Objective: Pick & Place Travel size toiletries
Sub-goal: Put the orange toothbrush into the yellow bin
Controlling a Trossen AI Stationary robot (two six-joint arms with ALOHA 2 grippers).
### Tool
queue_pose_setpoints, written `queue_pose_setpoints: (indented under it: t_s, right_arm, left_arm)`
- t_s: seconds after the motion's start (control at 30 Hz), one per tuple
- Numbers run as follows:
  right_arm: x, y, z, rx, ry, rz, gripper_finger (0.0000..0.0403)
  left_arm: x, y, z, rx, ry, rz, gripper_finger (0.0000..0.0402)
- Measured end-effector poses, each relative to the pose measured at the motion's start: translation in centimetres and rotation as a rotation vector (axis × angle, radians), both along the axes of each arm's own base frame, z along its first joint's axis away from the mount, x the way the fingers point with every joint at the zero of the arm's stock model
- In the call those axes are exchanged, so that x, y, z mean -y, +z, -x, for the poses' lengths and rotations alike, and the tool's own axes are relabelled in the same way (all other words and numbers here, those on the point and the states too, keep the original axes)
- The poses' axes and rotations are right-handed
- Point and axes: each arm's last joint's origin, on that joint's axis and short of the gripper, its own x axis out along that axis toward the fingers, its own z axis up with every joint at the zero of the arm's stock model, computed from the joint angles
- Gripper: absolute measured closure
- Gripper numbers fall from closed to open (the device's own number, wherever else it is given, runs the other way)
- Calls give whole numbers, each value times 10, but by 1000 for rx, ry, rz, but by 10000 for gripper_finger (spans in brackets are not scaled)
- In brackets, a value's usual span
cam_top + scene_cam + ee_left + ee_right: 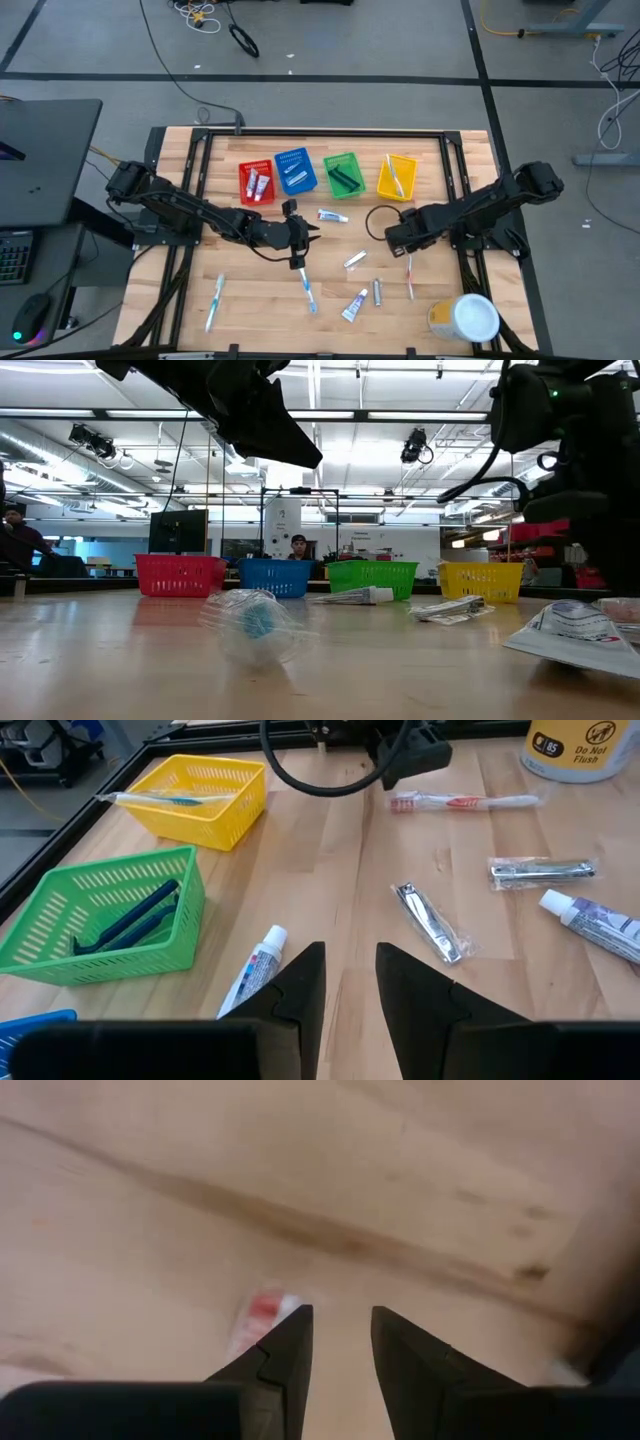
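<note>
We are hovering our right gripper [401, 243], narrowly open and empty, just above the pink toothbrush [410, 277] at right of centre.

A grey floor [330, 45] surrounds the wooden table [260, 300], crossed by dark strips and loose cables [215, 20]. Beside the table stands a black desk [40, 150] with a keyboard [12, 258] and a mouse [30, 318]. In the low view, the room behind has a ceiling of long strip lights [420, 415], and a person [298, 546] sits far back.
</note>
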Motion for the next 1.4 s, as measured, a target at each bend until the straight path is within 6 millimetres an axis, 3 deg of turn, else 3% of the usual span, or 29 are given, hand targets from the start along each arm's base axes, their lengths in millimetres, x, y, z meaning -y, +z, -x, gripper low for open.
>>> queue_pose_setpoints:
  t_s: [0.37, 0.6, 0.77, 1.07, 1.4]
  right_arm:
    - [-14, 1, 1, 45, 6, -18, 289]
    - [-18, 21, -5, 156, 59, -7, 289]
    - [-34, 28, -9, 220, 89, -94, 289]
    - [-63, 21, 2, 168, 82, -127, 289]
    - [-70, -3, -7, 105, 81, -95, 289]
  left_arm:
    - [0, 0, 0, -6, -9, -18, 301]
    - [0, 0, 0, -8, -10, -20, 301]
    - [0, 0, 0, -9, -10, -20, 301]
    - [2, -1, 0, -21, -66, 12, 301]
    - [2, -1, 0, -24, -75, 2, 301]
